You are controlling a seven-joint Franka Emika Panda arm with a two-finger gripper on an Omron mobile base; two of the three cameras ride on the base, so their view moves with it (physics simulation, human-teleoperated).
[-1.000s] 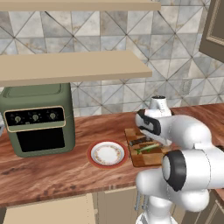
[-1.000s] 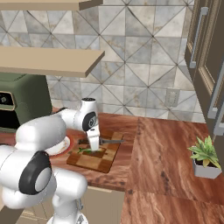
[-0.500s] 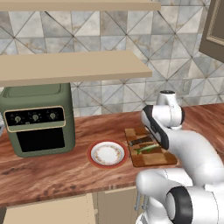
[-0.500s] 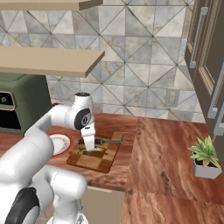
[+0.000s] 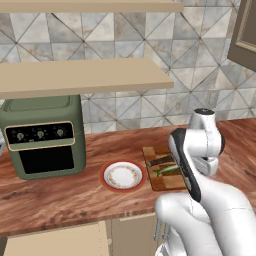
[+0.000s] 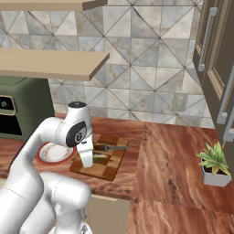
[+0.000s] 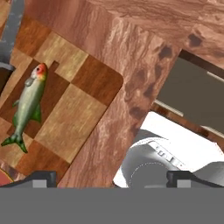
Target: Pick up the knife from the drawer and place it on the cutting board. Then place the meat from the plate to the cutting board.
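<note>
The checkered cutting board (image 6: 104,170) lies on the counter with the knife (image 6: 113,147) along its far side and the meat, a small greenish fish (image 7: 28,105), in the middle. In the hand view the knife's grey blade (image 7: 13,26) runs off the top left corner. My gripper (image 7: 111,181) hangs above the board's near edge, open, with nothing between its fingertips (image 7: 41,178); from the right base view it (image 6: 87,161) stands in front of the fish. The red-rimmed plate (image 5: 122,176) sits left of the board (image 5: 159,180). The tan drawer (image 5: 55,242) stands out at the lower left.
A green toaster oven (image 5: 44,135) stands at the counter's back left under a wooden shelf (image 5: 80,75). A small potted plant (image 6: 215,164) sits on the counter to the right. Dark cabinet doors (image 6: 219,68) rise at the right.
The arm has swung and folded its elbow toward the base while the hand stays over the board. The gripper stays open. Knife and fish have not moved.
</note>
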